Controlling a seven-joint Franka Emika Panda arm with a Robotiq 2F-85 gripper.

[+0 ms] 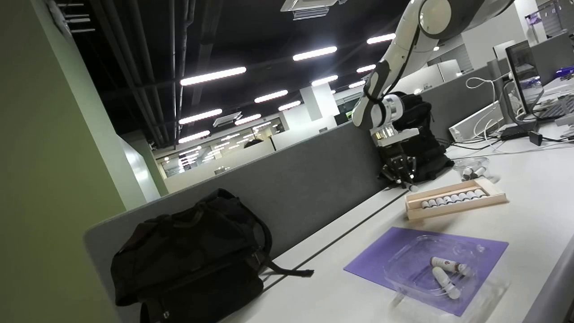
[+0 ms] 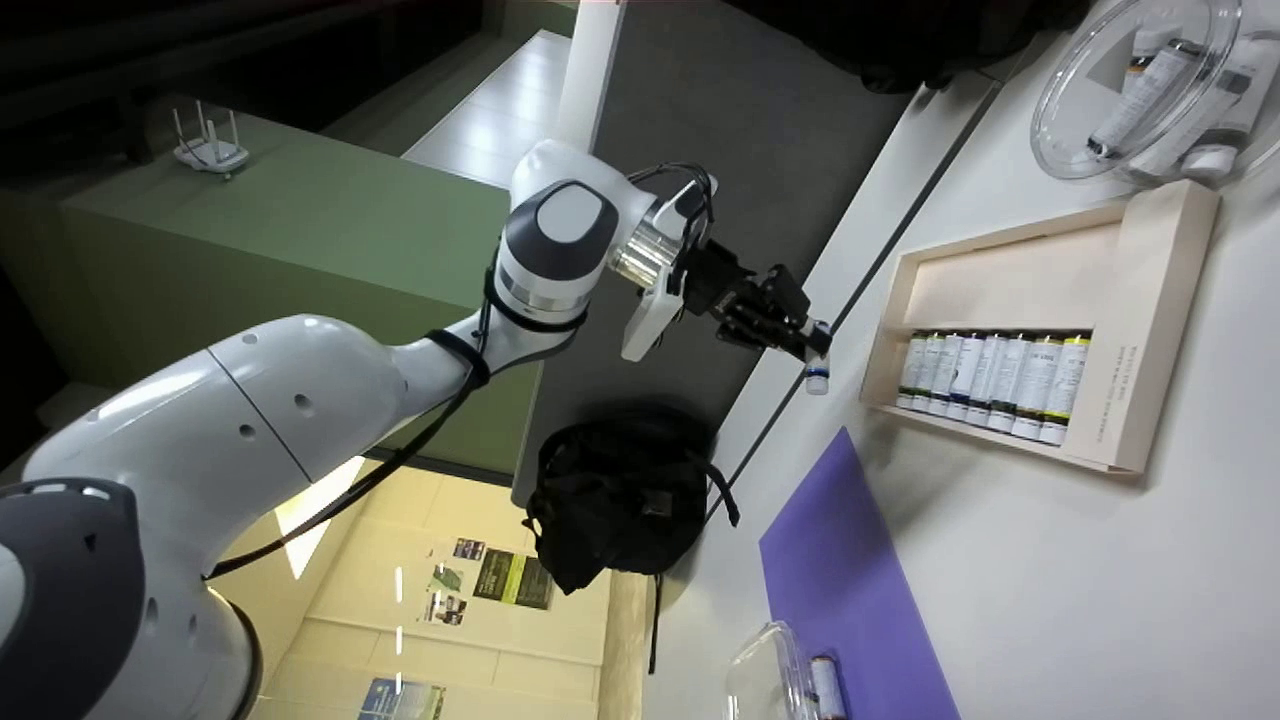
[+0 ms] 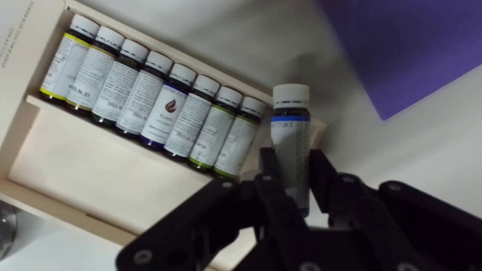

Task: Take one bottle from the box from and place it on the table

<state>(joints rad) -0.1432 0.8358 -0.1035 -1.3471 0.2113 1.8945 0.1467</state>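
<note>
- One claw (image 3: 290,167), clenched around one bottle (image 3: 290,130), aloft near the end of one box (image 3: 86,177).
- Step, I judge: carrying. Next calls for gentle lowering to the mat (image 3: 414,45), then letting go.
- Box row: eight bottles (image 3: 164,113).
- One mat, one tub (image 1: 406,258) on it, two bottles (image 1: 446,283) inside.
- One far tub (image 2: 1062,150); contents overlap, perhaps four bottles (image 2: 1145,100).
- Two packs (image 1: 188,251).

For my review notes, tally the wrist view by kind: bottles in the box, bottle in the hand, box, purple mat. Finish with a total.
White-capped bottles lying in the box: 8
Held bottle, in the hand: 1
Box, partly out of frame: 1
Purple mat, partly out of frame: 1
Total: 11
</note>
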